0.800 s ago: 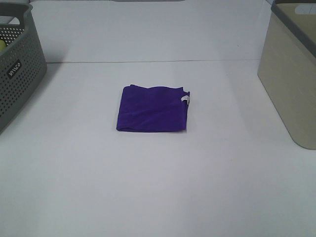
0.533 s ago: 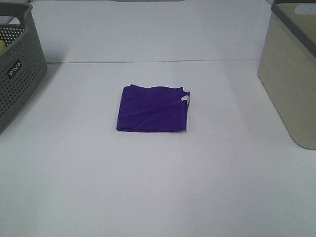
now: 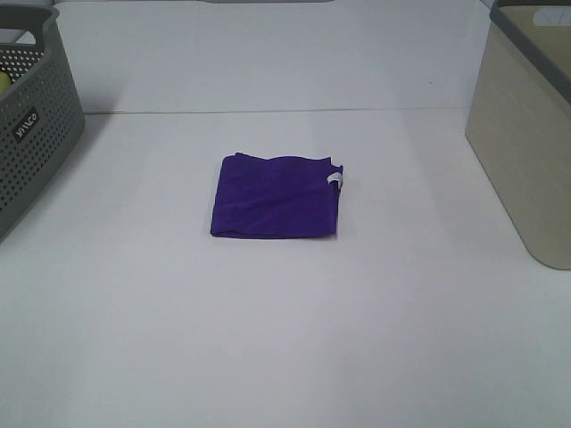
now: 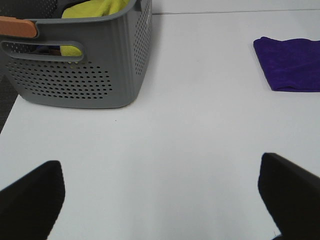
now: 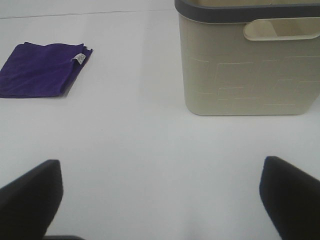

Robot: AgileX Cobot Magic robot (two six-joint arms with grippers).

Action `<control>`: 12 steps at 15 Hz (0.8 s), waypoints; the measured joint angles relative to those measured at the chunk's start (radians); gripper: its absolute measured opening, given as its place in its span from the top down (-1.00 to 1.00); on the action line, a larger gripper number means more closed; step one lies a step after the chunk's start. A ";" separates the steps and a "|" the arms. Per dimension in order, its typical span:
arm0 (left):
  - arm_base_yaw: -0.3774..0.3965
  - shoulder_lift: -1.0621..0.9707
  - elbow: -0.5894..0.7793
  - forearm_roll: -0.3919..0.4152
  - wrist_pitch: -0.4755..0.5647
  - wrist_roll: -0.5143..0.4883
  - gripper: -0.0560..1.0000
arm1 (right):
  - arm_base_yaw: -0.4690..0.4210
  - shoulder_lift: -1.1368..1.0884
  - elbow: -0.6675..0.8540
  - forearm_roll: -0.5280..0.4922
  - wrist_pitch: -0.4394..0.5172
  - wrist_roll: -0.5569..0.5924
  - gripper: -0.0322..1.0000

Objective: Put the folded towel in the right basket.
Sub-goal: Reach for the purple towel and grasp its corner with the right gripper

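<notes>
Exterior high: two baskets, grey perforated basket point(image 3: 36, 134) at left edge, beige basket point(image 3: 522, 152) at right edge, inside unclear. One folded purple towel point(image 3: 277, 198) flat at centre. Left wrist: yellow cloth point(image 4: 95, 10) in grey perforated basket; left gripper point(image 4: 160, 200) spread, towel well apart. Right wrist: right gripper point(image 5: 160, 200) spread, towel well apart.

**A:** Anyone spot writing you can actually read here?

**B:** Not really. The gray basket point(image 3: 46, 153), ahead of the left gripper point(image 4: 160, 200), has a small dark label point(image 3: 24, 123) on its wall. The white letters on it are tilted and too tiny to read.

**A:** And the towel?

**B:** The purple towel point(image 3: 277, 198), ahead of the right gripper point(image 5: 160, 200), has a white tag point(image 3: 333, 180). Can't read anything on it either.
</notes>
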 joint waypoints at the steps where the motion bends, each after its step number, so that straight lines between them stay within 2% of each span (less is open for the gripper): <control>1: 0.000 0.000 0.000 0.000 0.000 0.000 -0.98 | 0.000 0.000 0.000 0.000 0.000 0.000 -0.96; 12: 0.000 0.000 0.000 0.000 0.000 0.000 -0.98 | 0.000 0.000 0.000 0.000 0.000 0.000 -0.96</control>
